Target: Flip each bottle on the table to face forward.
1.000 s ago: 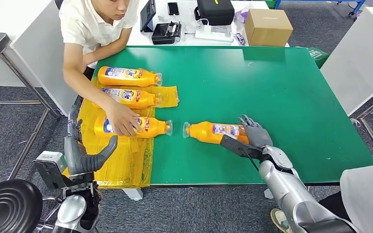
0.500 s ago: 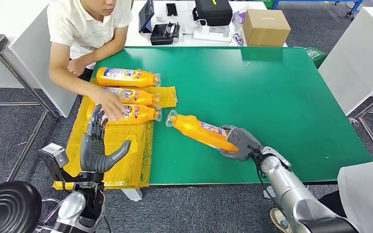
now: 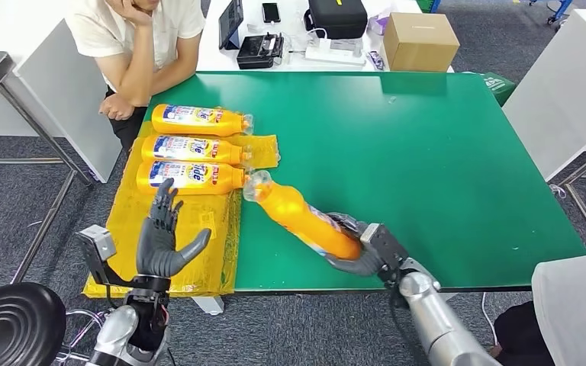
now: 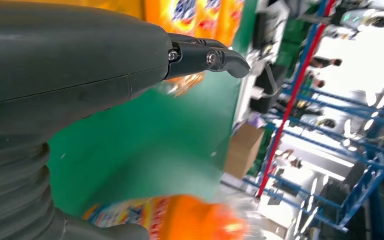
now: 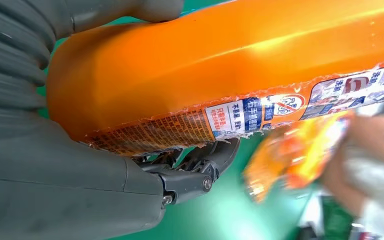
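Orange bottle (image 3: 303, 220) gripped at base in right hand (image 3: 360, 248), fingers wrapped round, long axis slanting over green table (image 3: 427, 152), cap toward three-bottle row. Left hand (image 3: 163, 235) nearer row, spread, holding nothing.

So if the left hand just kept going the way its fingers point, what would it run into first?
Probably the nearest orange bottle of the three lying on the yellow sheet. The left hand is open, fingers aimed up-table toward it. Its height above the sheet is unclear, so it might pass over.
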Robot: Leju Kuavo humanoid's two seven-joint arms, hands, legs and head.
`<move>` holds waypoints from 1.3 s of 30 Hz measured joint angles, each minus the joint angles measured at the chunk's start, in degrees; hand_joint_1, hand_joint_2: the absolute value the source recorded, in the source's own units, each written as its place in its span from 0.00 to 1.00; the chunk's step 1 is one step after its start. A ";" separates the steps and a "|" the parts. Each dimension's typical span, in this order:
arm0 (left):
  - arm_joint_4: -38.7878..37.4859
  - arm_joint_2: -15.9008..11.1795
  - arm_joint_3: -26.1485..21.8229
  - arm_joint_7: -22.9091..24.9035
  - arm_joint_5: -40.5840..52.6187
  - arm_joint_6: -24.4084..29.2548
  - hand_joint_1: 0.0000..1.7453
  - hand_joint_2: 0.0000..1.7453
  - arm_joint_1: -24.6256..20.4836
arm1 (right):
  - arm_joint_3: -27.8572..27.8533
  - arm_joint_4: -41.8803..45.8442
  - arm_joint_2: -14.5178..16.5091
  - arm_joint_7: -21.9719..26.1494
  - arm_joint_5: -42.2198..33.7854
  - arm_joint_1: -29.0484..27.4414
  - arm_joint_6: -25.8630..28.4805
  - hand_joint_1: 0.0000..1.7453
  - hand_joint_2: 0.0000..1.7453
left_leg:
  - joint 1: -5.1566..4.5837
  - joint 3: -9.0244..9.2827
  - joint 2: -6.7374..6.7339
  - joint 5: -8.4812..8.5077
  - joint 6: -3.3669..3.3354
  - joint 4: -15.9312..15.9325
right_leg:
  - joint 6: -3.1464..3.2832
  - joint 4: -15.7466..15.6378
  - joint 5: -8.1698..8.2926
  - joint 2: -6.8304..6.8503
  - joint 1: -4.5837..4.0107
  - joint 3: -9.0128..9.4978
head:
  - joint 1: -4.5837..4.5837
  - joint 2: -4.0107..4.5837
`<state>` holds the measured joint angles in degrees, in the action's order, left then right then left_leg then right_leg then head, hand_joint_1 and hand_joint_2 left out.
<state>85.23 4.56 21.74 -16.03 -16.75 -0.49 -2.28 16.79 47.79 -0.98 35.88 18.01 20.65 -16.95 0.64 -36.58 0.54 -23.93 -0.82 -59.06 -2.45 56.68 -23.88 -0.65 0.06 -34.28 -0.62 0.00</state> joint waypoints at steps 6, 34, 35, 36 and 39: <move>-1.65 -0.11 2.09 2.05 -2.43 -3.19 0.00 1.00 0.24 | 2.48 5.53 2.56 -0.69 -2.57 -1.79 0.41 1.00 1.00 | 0.00 -0.12 0.09 0.00 0.00 0.01 | 0.01 0.00 -0.03 0.02 0.01 -0.05 | -0.04 0.00; -6.32 0.04 8.07 0.79 -10.37 -3.01 0.09 1.00 -2.23 | 18.87 -4.85 11.84 -2.07 2.09 5.06 10.21 1.00 1.00 | 0.00 -0.29 0.04 0.03 0.01 0.00 | 0.01 0.01 0.00 0.01 0.01 -0.30 | -0.02 0.00; -6.18 0.55 7.96 0.59 -10.47 -1.48 0.34 1.00 -2.22 | 19.27 -5.17 12.09 -2.07 1.99 5.06 10.41 1.00 1.00 | 0.00 -0.30 0.04 0.03 0.01 0.00 | 0.01 0.01 -0.01 0.01 0.02 -0.30 | -0.02 0.00; -5.99 0.98 7.85 0.49 -10.87 -0.51 0.59 1.00 -2.17 | 19.60 -5.44 12.28 -2.07 1.83 5.05 10.52 1.00 1.00 | 0.00 -0.31 0.03 0.03 0.01 0.00 | 0.01 0.01 -0.01 0.01 0.02 -0.31 | -0.02 0.00; -5.23 1.77 7.50 0.16 -13.06 0.12 1.00 1.00 -1.84 | 20.36 -6.03 12.69 -2.07 1.22 5.10 10.63 1.00 1.00 | -0.01 -0.32 0.01 0.03 0.01 0.00 | 0.01 0.01 -0.01 0.01 0.02 -0.33 | -0.02 0.00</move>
<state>80.00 6.33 29.24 -15.86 -29.81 -0.37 -4.12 37.15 41.77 11.71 33.81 19.23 25.75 -6.32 0.63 -36.91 0.54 -23.90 -0.81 -59.06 -2.44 56.69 -23.88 -0.65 0.08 -34.62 -0.64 0.00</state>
